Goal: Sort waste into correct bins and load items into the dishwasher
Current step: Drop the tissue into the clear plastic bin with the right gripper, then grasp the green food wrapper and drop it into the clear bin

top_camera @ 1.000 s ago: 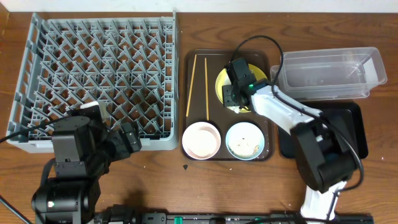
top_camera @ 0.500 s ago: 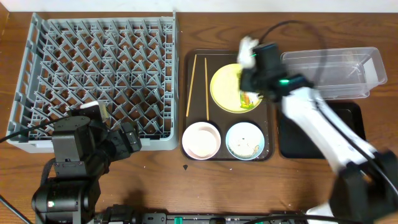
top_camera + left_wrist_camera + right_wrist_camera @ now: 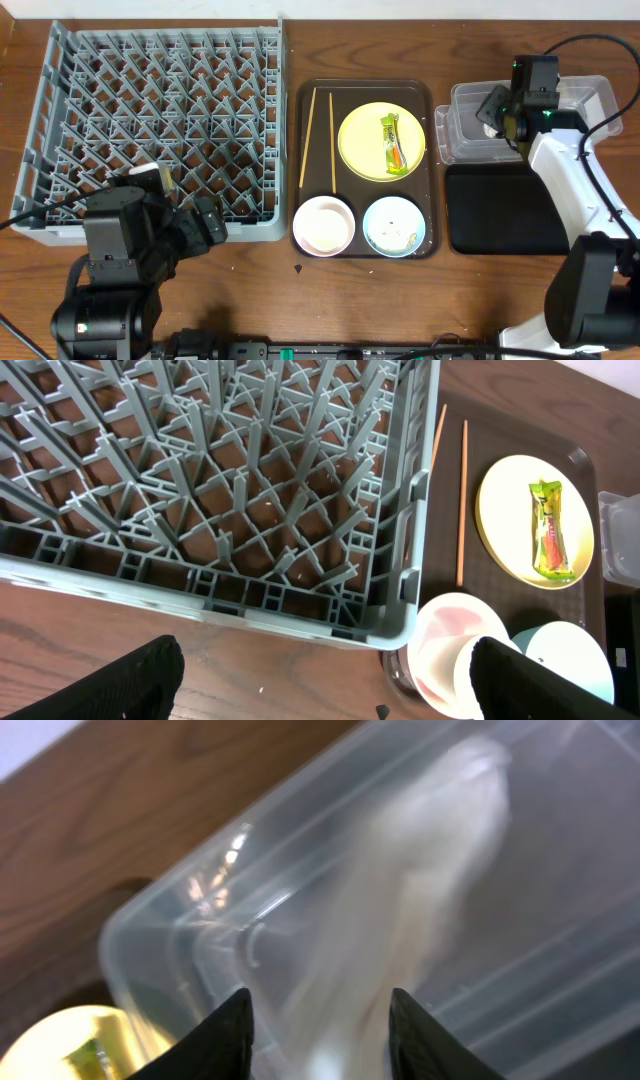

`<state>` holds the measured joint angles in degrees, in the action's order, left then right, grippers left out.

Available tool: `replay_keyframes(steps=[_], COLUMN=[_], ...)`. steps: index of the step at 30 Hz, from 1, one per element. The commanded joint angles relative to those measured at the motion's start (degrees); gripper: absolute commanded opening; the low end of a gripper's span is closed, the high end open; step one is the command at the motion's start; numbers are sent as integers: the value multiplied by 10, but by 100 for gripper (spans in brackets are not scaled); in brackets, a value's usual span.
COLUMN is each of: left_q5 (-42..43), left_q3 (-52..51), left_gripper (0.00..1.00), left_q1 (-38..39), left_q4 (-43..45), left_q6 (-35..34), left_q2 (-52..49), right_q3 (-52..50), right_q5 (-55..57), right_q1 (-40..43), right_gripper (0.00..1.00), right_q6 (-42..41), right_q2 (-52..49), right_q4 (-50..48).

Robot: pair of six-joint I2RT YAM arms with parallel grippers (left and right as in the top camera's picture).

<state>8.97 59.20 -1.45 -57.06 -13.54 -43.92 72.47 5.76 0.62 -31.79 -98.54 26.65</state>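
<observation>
My right gripper [image 3: 497, 110] hangs open over the left end of the clear tub [image 3: 580, 100]. The white napkin [image 3: 420, 900] is a blurred streak between its fingers [image 3: 318, 1020], inside the tub [image 3: 200, 910]. The green-and-orange wrapper [image 3: 392, 143] lies on the yellow plate [image 3: 365, 140]. Two chopsticks [image 3: 307, 138] lie left of the plate. The pinkish bowl [image 3: 323, 225] and the blue bowl [image 3: 394, 226], which holds rice scraps, sit in front. The pinkish bowl appears empty. My left gripper [image 3: 320, 680] is open and empty by the grey dish rack's [image 3: 160, 120] front right corner.
The plate, bowls and chopsticks rest on a brown serving tray [image 3: 366, 88]. The black tray [image 3: 505, 210] lies in front of the clear tub. A small dark scrap [image 3: 300, 268] lies on the wooden table before the serving tray.
My right gripper lifted the napkin off the yellow plate and carried it right to the clear tub, where its fingers are now apart. The wrapper is now uncovered. The left arm has not moved.
</observation>
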Motion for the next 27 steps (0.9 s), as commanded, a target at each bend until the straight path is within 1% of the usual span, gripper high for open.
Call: replay_keyframes(steps=[1,3,4,5,7,8,9,11,12,16,19,20,21,23,24,25,27], left_q5=[-5,-5,-5,-5,-5,-5,-5,-5,-5,-5,-5,-5,-5,-5,-5,-5,-5], left_q3=[14,14,14,14,14,14,14,14,14,14,14,14,14,14,14,14,14], left_gripper=[92,92,92,92,92,92,93,92,92,92,92,92,92,92,92,92,92], left_q1=[-2,-2,-2,-2,-2,-2,-2,-2,-2,-2,-2,-2,-2,-2,-2,-2,-2], left_q4=[-2,-2,-2,-2,-2,-2,-2,-2,-2,-2,-2,-2,-2,-2,-2,-2,-2], left_q6=[-3,-3,-3,-3,-3,-3,-3,-3,-3,-3,-3,-3,-3,-3,-3,-3,-3], left_q2=[1,1,1,1,1,1,1,1,1,1,1,1,1,1,1,1,1], right_q3=[6,6,6,6,3,0,-4,-8,-8,-8,-8,-8,-8,-8,-7,-3,0], right_q5=[-132,-210,-230,-226,-181,-114,-47,48,74,79,53,37,27,25,25,26,25], right_q1=[-10,-33,-57,-79,-132,-170,-198,-231,-243,-245,-242,-242,-243,-243,-242,-239,-229], right_gripper=[49,50,51,51,54,59,61,65,69,69,68,65,58,31,5,1,1], right_q6=[19,35,56,72,108,117,122,121,121,122,121,122,121,121,121,111,77], right_q2=[47,73,82,84,78,65,50,13,-17,-105,-150,-164,-178,-188,-186,-174,-138], right_q4=[-7,1,11,22,45,58,65,67,55,-3,-25,-30,-33,-35,-34,-23,-4])
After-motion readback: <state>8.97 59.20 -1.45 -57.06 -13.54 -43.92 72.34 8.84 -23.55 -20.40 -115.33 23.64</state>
